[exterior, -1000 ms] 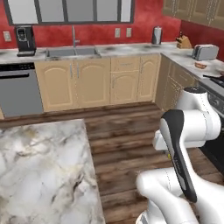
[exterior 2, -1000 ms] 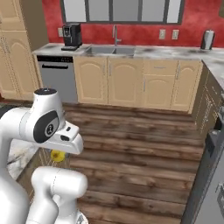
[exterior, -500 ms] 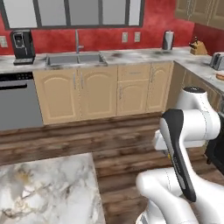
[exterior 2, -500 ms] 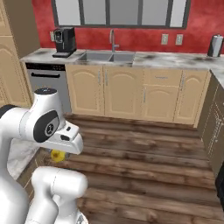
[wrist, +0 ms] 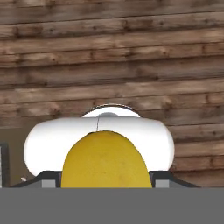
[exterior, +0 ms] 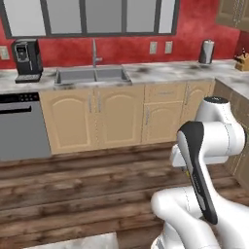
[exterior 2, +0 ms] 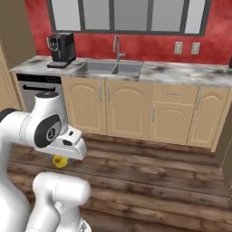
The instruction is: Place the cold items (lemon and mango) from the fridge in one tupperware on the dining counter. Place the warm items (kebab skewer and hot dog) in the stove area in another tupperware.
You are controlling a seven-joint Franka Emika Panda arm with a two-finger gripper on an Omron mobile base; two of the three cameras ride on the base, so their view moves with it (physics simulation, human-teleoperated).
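A yellow lemon (wrist: pixel 106 160) is held clamped in the gripper (wrist: pixel 106 177) above the wooden floor (wrist: pixel 131 65), judged in transit; a tupperware must be reached next.

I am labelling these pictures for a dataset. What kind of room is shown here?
A home kitchen, it seems: a sink set in a marble counter, a coffee machine beside it, and a dishwasher under the counter next to wooden cabinets.

Lemon (wrist: pixel 105 160) hiding pincer tips
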